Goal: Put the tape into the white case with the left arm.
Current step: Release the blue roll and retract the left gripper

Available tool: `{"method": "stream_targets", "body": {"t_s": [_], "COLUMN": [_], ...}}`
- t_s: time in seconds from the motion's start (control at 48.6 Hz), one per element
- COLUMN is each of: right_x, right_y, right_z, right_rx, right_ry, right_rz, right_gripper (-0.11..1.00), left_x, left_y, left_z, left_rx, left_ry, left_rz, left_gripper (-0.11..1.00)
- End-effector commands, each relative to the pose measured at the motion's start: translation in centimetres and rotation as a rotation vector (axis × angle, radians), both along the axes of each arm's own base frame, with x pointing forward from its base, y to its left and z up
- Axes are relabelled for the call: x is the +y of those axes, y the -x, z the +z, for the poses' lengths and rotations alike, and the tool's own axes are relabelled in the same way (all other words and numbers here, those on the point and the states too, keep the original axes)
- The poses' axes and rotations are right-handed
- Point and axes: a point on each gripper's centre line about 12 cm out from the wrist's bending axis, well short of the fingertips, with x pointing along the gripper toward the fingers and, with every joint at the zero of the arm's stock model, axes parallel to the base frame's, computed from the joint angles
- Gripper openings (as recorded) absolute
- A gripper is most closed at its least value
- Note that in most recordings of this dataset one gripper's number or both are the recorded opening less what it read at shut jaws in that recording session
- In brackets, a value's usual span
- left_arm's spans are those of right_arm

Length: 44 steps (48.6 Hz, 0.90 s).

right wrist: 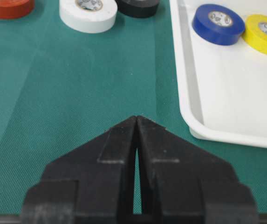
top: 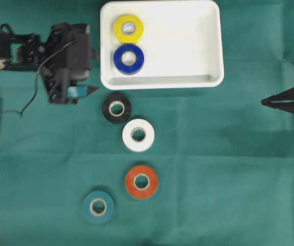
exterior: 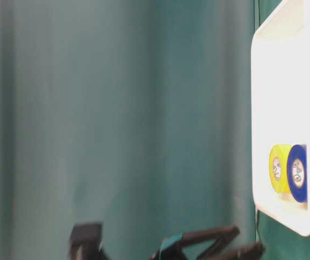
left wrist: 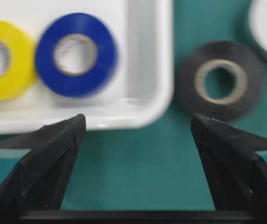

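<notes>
**Inspector:** Start at the left side of the overhead view.

**Assistant:** The left gripper (top: 87, 90) sits over the green cloth (top: 229, 169), just off the lower left corner of the white case (top: 208, 46). Its fingers (left wrist: 54, 154) stand wide apart with nothing between them. In its wrist view the cloth shows in the gap, with the case rim beyond.

**Inspector:** Contents of the case?

**Assistant:** Two rolls lie flat at its left end: the yellow tape (top: 129, 28), and the blue tape (top: 129, 59) just beside it, nearer the front wall. They look close enough to touch, though I cannot tell.

**Inspector:** What lies outside the case?

**Assistant:** Four rolls on the cloth. The teal tape (top: 98, 206) is furthest left and lowest. The black tape (top: 117, 108) lies just below the case rim, the white tape (top: 138, 135) just beside it, and the orange tape (top: 141, 181) lower down.

**Inspector:** And the far right?

**Assistant:** The right gripper (top: 270, 102) rests at the right edge, well apart from every roll, its tips pressed together and holding nothing.
</notes>
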Motion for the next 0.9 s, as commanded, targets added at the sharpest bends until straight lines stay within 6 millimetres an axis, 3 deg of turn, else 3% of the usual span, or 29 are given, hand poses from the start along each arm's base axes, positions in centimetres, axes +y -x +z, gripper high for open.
{"method": "stream_targets", "body": {"t_s": [0.0,0.473,0.884], "right_x": [0.0,0.0,0.0], "right_y": [-0.2,-0.2,-0.2], "right_z": [0.5,0.6,0.5], "right_rx": [-0.015,-0.018,-0.015], "right_ry": [0.0,0.002,0.003], "right_rz": [-0.001,-0.001,0.0], "right_gripper": [-0.09,-0.09,-0.09], "left_x": [-1.2,-6.1,-6.9], "left_y": [0.7,5.8,9.8], "left_z": [1.1,1.3,1.0], "left_rx": [-0.045,-0.111,-0.178], "left_ry": [0.011,0.114,0.123], "left_rz": [-0.017,-0.087,-0.127], "left_gripper": [0.98,0.98,0.98]}}
